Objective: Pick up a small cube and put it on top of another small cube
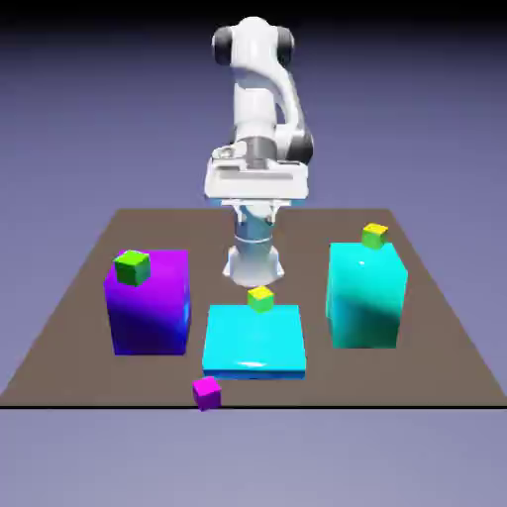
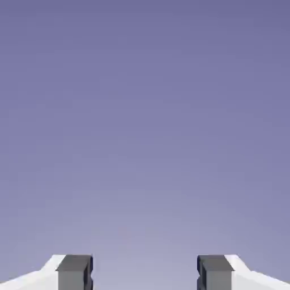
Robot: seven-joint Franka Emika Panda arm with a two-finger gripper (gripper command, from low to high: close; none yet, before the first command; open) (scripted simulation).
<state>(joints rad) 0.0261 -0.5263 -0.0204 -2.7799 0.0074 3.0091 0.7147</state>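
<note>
Nearest me, the pink cube (image 1: 206, 392) sits on the table (image 1: 436, 327) by its front edge, just before the flat cyan slab (image 1: 253, 342). I see the green cube (image 1: 132, 266) atop the purple block (image 1: 149, 303). My gripper (image 2: 145, 272) stands wide open, holding nothing, facing bare backdrop.

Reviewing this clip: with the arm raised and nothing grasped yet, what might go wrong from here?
1. The magenta cube is tiny and sits at the table's near edge; a nudge might push it off.
2. The green cube sits at a top corner of the tall purple block, so placement there may slip.
3. The open gripper sees only backdrop, so the approach starts unaligned.
</note>
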